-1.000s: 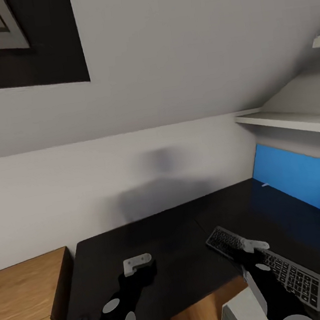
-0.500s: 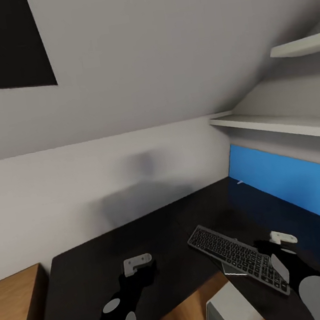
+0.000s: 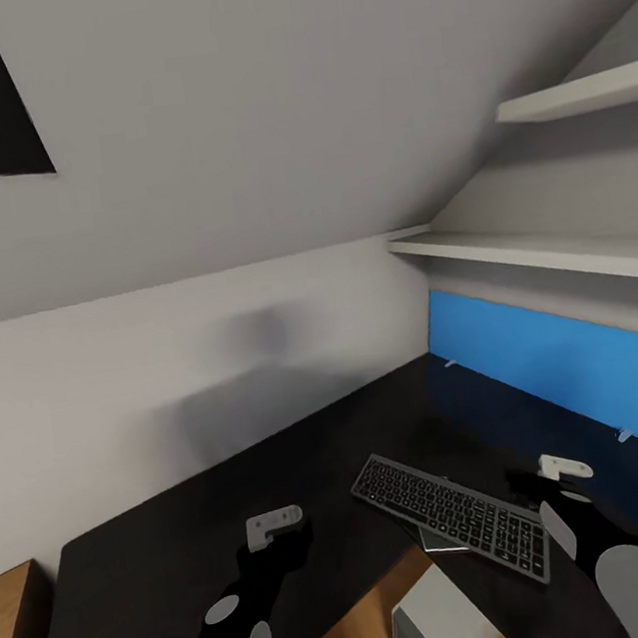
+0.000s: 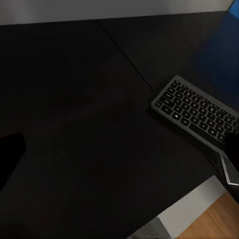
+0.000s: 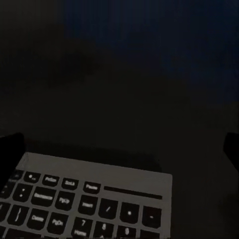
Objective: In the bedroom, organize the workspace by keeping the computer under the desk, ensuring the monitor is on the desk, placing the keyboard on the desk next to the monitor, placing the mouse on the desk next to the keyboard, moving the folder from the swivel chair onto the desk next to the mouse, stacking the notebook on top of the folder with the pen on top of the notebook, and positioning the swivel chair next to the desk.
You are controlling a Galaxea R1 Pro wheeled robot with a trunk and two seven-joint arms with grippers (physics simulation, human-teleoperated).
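Observation:
The grey keyboard point(image 3: 451, 515) lies slanted on the black desk point(image 3: 305, 442), near its front edge; its corner shows in the right wrist view point(image 5: 84, 199). My right gripper point(image 3: 544, 483) hovers just to its right, open, with nothing between the fingers point(image 5: 11, 149). My left gripper point(image 3: 277, 538) hangs over bare desk to the keyboard's left, also open, and the keyboard point(image 4: 196, 112) shows in its wrist view. The pale grey computer case point(image 3: 440, 625) sits below the desk's front edge. Monitor, mouse, folder, notebook, pen and chair are out of view.
A blue panel point(image 3: 566, 362) backs the desk at the right, with two white shelves point(image 3: 552, 253) above it. A thin grey flat thing point(image 3: 437, 542) peeks from under the keyboard's near edge. A wooden drawer unit point(image 3: 10, 611) stands at the far left. Wooden floor point(image 3: 350, 632) shows below.
The whole picture has slid left, so the camera turned right. My right arm moved from above the keyboard to its right side. The left arm holds its pose.

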